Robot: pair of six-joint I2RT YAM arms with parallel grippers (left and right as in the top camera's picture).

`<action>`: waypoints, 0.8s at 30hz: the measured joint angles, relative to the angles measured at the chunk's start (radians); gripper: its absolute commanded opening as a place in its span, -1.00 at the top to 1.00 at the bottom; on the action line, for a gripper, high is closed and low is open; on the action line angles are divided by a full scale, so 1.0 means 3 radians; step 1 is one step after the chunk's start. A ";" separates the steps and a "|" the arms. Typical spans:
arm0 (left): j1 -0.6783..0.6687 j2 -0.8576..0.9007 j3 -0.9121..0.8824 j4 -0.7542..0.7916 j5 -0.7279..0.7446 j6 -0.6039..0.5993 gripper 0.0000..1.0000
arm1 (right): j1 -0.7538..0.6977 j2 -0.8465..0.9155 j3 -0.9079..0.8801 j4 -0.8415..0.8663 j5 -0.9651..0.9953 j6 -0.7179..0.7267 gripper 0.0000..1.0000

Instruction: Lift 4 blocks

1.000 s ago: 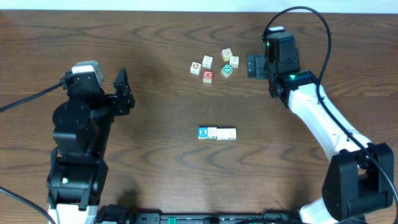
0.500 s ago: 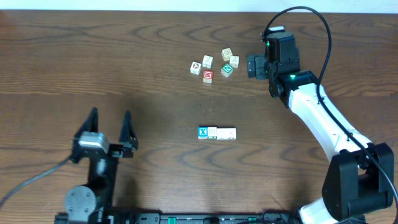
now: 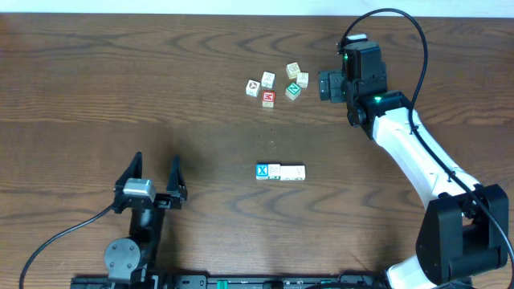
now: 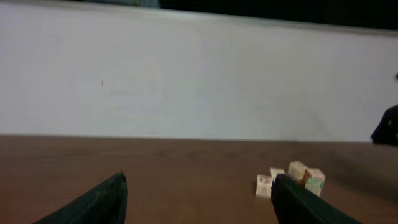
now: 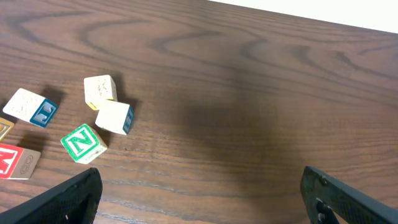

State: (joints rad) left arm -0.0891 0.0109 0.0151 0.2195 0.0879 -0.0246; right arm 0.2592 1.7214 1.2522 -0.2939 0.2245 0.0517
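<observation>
Four blocks lie in a tight row mid-table in the overhead view: a blue block with a white X (image 3: pixel 262 170) at the left end, then three cream-white blocks (image 3: pixel 287 172). My left gripper (image 3: pixel 156 158) stands open and empty near the front edge, well left of the row and pointing toward the far side. The open jaws of the left gripper (image 4: pixel 200 178) frame bare table in its wrist view. My right gripper (image 3: pixel 324 86) is open and empty at the back right. In its wrist view the right gripper (image 5: pixel 202 173) hangs over bare wood. Neither wrist view shows the row.
A loose cluster of several cubes (image 3: pixel 277 83) lies at the back, just left of the right gripper. It includes a red-faced cube (image 3: pixel 267 98) and a green cube (image 3: pixel 293 90). The green N cube (image 5: pixel 83 142) and cream cubes (image 5: pixel 99 91) show in the right wrist view.
My left arm has swung down from mid-left to the front edge and drifted right, its open jaws now pointing away. The right arm and all blocks have stayed still.
</observation>
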 measured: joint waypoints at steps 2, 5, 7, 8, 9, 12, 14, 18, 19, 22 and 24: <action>0.0000 -0.0003 -0.0001 -0.0113 -0.0046 -0.0001 -0.49 | 0.0000 0.0000 0.0000 0.0000 0.0000 0.0000 -0.99; 0.0001 -0.0004 -0.0006 -0.0346 -0.0126 -0.0003 -0.49 | 0.0000 0.0000 0.0000 0.0000 0.0000 0.0000 -0.99; 0.0005 -0.0008 -0.0013 -0.0664 -0.0210 -0.0031 -0.49 | 0.0000 0.0000 0.0000 0.0001 0.0000 0.0000 -0.99; 0.0011 -0.0001 -0.0017 -0.0763 -0.0230 -0.0058 -0.49 | 0.0000 0.0000 0.0000 0.0004 -0.0001 0.0000 -0.98; 0.0015 0.0008 -0.0014 -0.0786 -0.0247 -0.0093 -0.49 | 0.0000 0.0000 0.0000 0.0001 -0.0004 0.0000 -0.98; 0.0028 -0.0003 -0.0011 -0.0796 -0.0267 -0.0120 -0.49 | 0.0000 0.0000 0.0000 0.0001 -0.0003 0.0000 -0.99; 0.0031 -0.0003 -0.0011 -0.0796 -0.0287 -0.0130 -0.49 | 0.0000 0.0000 0.0000 -0.0001 -0.0001 0.0000 -0.98; 0.0033 -0.0003 -0.0010 -0.0796 -0.0292 -0.0140 -0.49 | 0.0000 0.0000 0.0000 0.0000 -0.0001 0.0000 -0.99; 0.0033 -0.0003 -0.0010 -0.0796 -0.0291 -0.0142 -0.49 | 0.0000 0.0000 0.0000 -0.0001 -0.0001 0.0000 -0.99; 0.0033 -0.0003 -0.0010 -0.0796 -0.0291 -0.0154 -0.49 | 0.0000 0.0000 0.0000 0.0000 -0.0001 0.0000 -0.98; 0.0036 -0.0003 -0.0010 -0.0796 -0.0291 -0.0155 -0.49 | 0.0000 0.0000 0.0000 0.0000 -0.0001 0.0000 -0.99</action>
State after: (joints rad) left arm -0.0784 0.0101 0.0120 -0.0193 0.0006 -0.0711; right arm 0.2592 1.7214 1.2522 -0.2939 0.2241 0.0517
